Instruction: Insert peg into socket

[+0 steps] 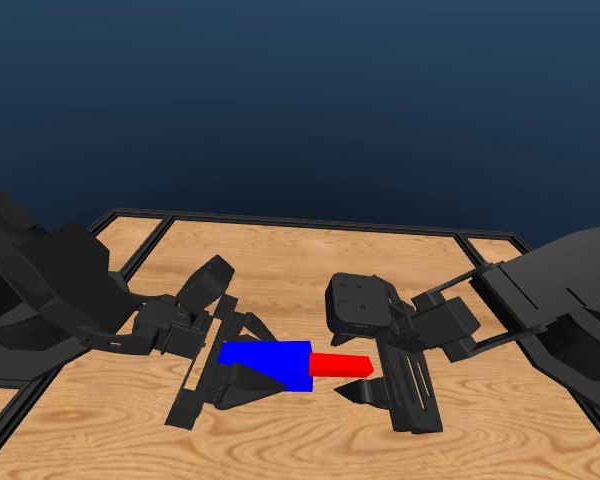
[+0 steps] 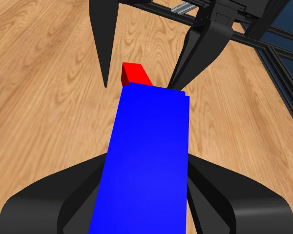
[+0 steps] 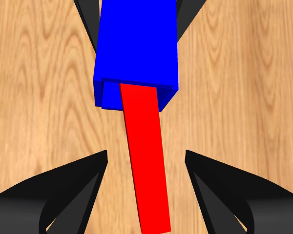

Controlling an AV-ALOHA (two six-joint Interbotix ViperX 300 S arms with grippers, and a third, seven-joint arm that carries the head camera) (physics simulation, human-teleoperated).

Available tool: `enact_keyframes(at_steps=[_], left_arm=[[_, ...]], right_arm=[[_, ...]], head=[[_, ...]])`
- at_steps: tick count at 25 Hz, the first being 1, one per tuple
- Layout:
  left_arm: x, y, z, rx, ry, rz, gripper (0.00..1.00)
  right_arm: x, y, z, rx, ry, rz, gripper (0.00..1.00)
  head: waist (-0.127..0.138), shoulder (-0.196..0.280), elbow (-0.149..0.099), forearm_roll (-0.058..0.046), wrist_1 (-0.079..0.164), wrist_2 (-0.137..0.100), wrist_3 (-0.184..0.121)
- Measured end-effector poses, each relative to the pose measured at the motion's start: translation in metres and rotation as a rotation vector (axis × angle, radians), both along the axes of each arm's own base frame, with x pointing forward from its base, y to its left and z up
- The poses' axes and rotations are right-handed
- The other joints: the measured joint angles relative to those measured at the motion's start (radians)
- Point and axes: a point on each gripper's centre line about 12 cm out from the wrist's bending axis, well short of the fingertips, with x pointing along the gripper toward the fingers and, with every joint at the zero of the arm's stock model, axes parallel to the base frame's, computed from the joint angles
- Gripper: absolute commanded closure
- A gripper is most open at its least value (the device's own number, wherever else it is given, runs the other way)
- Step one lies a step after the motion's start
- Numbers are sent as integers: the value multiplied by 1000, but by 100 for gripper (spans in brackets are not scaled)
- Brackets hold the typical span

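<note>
Because the wooden table [image 1: 280,270] lies well below everything that matters here, the work is happening in the air between the two arms. The left gripper [image 1: 242,372] is clamped on the blue block [image 1: 267,364], its jaws pressed against the block's long sides near the rear, as the left wrist view shows. The block [image 2: 146,156] is boxy and flat-faced, and I judge it rigid and light, so a squeeze across its broad sides should hold it steady. Its open mouth faces the other arm.

The right gripper [image 1: 365,388] sits around the free end of the red bar [image 1: 341,364]. In the right wrist view its jaws stand apart, with wood visible between each jaw and the bar [image 3: 145,161], so it does not appear to be pinching. The bar's far end is already inside the block's opening [image 3: 132,90], lying toward one side of the mouth and slightly skewed to the block's axis.

The bar looks thin, stiff and smooth, likely light and a little slippery. If it needs pushing deeper, the best hold would be across its narrow sides near the exposed end, keeping it in line with the hole so it does not jam.
</note>
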Motion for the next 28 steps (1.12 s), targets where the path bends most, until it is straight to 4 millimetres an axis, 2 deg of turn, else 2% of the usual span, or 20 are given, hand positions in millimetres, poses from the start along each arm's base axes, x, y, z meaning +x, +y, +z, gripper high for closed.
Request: enact_keyframes(at_steps=[9,13,17,18,19,22,28], left_arm=[[2,-1,1,0,3,-13,100],[3,-1,1,1,2,-14,100],[2,0,3,-1,-6,-8,100],[2,0,4,-1,-8,-6,100],[2,1,4,-1,-10,-6,100],[2,1,4,1,-8,-7,100],[2,1,3,2,-4,-9,100]], right_arm=[[-43,-12,-2,43,43,-144,0],[-61,-11,-21,89,84,-196,0],[-78,-8,-49,149,134,-242,0],[-80,-8,-53,161,136,-249,59],[-80,-8,-55,169,135,-252,100],[-75,-5,-54,178,107,-227,100],[-56,-1,-40,171,33,-157,100]], head=[[-12,0,0,-2,-8,6,3],[-15,0,0,-3,-11,5,-1],[-15,0,0,-4,-13,1,-5],[-15,0,-1,-4,-14,1,-6],[-15,0,-1,-4,-14,0,-6],[-16,0,-1,-4,-16,0,-7],[-20,0,-1,-5,-17,3,-9]])
